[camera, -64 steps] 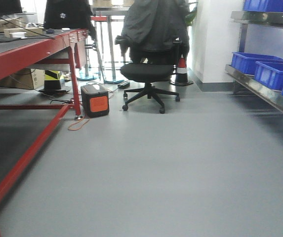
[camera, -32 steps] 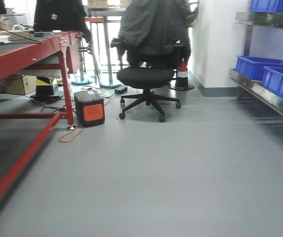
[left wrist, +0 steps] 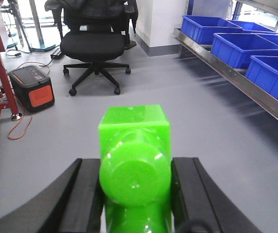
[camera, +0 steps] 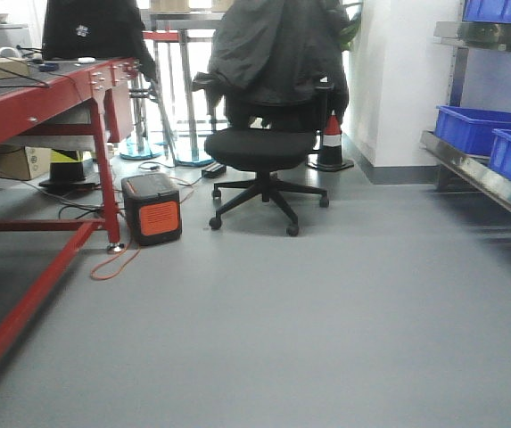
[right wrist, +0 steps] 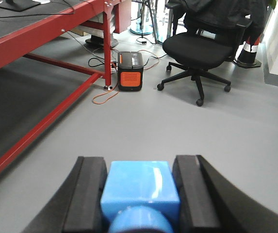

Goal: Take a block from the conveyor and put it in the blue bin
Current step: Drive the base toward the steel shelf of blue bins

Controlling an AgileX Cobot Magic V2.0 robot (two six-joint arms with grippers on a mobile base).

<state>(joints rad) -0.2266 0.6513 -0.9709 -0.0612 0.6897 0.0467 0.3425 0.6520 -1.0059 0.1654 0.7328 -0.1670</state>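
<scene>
Travel: chair (camera: 264,147) drew nearer, so the carry toward the blue bins (camera: 482,129) was underway.
Right gripper (right wrist: 139,167): clenched on the block (right wrist: 139,189).
Left gripper (left wrist: 135,167): clenched on a green block (left wrist: 135,138).

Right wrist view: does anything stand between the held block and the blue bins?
Nothing visible does. The block sits clamped in the right gripper; the front view shows bare floor up to the blue bins on the shelf. The chair stands left of that path.
</scene>
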